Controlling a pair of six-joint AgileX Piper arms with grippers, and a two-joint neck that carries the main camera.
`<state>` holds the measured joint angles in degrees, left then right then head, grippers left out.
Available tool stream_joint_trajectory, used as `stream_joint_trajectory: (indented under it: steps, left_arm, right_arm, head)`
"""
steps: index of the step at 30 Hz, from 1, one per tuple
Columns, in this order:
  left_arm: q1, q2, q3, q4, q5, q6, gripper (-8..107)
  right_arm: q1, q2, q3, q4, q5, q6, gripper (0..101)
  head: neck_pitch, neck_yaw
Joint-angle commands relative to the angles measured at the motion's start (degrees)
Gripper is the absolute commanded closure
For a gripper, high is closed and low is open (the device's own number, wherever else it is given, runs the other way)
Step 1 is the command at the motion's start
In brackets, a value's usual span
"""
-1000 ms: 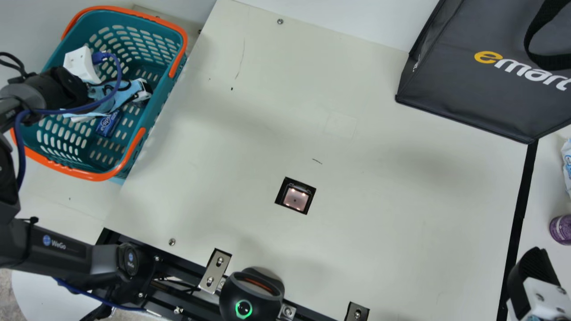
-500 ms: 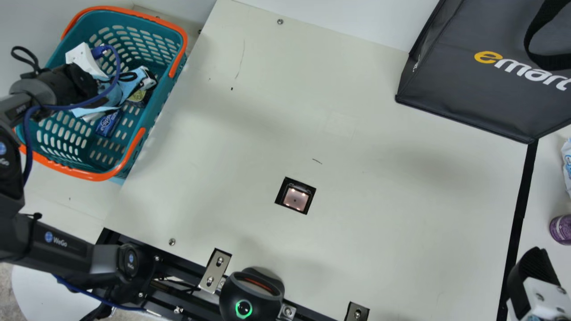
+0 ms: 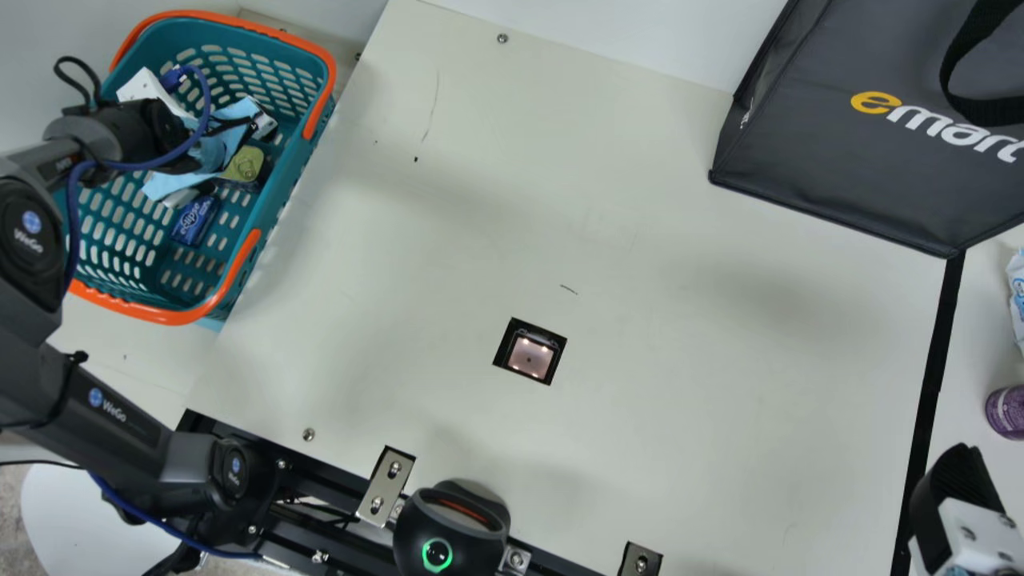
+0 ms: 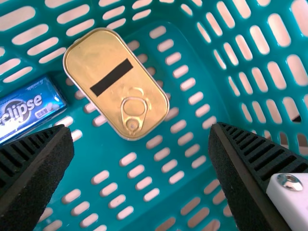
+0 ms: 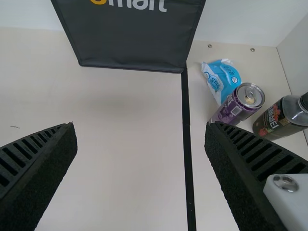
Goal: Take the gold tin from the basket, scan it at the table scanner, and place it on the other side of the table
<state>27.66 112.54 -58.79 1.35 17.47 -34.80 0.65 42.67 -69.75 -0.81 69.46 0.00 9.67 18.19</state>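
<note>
The teal basket (image 3: 310,172) stands at the main view's upper left, with my left gripper (image 3: 221,157) inside it over the gold tin (image 3: 244,165). Seen from the left wrist, the left gripper (image 4: 142,144) is open with its fingers wide apart, and the gold tin (image 4: 110,72) lies flat on the basket floor beyond the fingertips, untouched, pull ring up. The table scanner (image 3: 530,355) is set into the tabletop, lit. My right gripper (image 3: 956,480) is at the main view's lower right; in the right wrist view the right gripper (image 5: 141,127) is open and empty.
A blue Eclipse pack (image 4: 30,107) lies beside the tin in the basket. The dark bag (image 3: 848,152) stands at the upper right. Beyond the black line (image 5: 186,130) are a blue-white packet (image 5: 222,78), a purple can (image 5: 239,103) and a dark bottle (image 5: 284,117).
My left arm has shifted right in the main view, and the gripper has turned somewhat within the basket. More of the gold tin now shows. The right gripper has kept still.
</note>
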Motion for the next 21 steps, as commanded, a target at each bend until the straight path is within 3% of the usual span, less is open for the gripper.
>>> stream_joint_trajectory:
  steps: [1,11,21]
  left_arm:
    - [-0.2,0.8,-0.9,2.9,0.4,-5.6,9]
    - [-2.8,3.2,-4.0,7.9,5.3,-19.0,9]
    - [-2.7,4.0,-4.5,6.5,7.2,-22.4,9]
  right_arm:
    - [0.0,0.0,0.0,0.0,0.0,0.0,6]
    - [0.0,0.0,0.0,0.0,0.0,0.0,6]
    - [0.0,0.0,0.0,0.0,0.1,0.0,6]
  head:
    - [-1.7,0.2]
    - [-1.7,0.2]
    - [-1.7,0.2]
